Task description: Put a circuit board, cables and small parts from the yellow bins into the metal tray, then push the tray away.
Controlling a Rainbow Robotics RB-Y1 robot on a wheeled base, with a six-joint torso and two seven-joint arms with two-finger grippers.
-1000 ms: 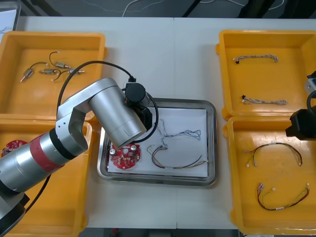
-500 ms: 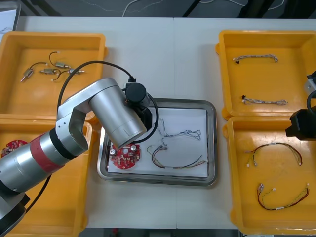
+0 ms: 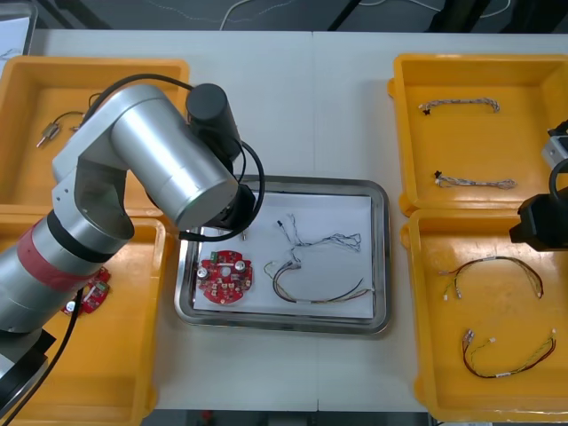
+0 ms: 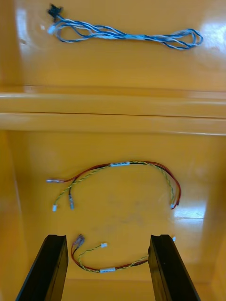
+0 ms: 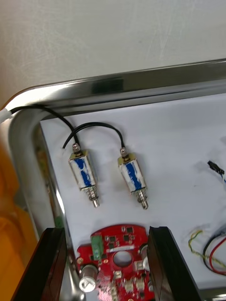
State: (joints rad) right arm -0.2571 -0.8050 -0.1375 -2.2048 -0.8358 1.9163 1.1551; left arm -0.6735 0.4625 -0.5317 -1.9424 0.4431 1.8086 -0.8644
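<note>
My left gripper [image 5: 107,265] is open, hovering above the far-left corner of the metal tray [image 5: 141,83]. Beyond its fingertips two small metal parts [image 5: 84,173] [image 5: 133,175] with black leads lie on the tray's white inside. A round red circuit board [image 5: 117,263] rests below, between the fingers. In the front view the left arm [image 3: 169,160] covers the tray's [image 3: 380,257] far-left corner. The board [image 3: 224,277], a blue and white cable [image 3: 324,240] and a red and yellow cable [image 3: 315,291] lie in the tray. My right gripper [image 4: 108,270] hangs open and empty over red and yellow cables [image 4: 117,181].
The yellow bin [image 3: 27,177] at far left holds small metal parts [image 3: 51,133]; the near left bin holds a red board [image 3: 90,297]. The right bins hold blue and white cables [image 3: 461,105] and red and yellow cables [image 3: 497,266]. Bare table [image 3: 302,98] lies beyond the tray.
My left arm has risen. The red board in the tray is now uncovered. The right arm has moved slightly.
</note>
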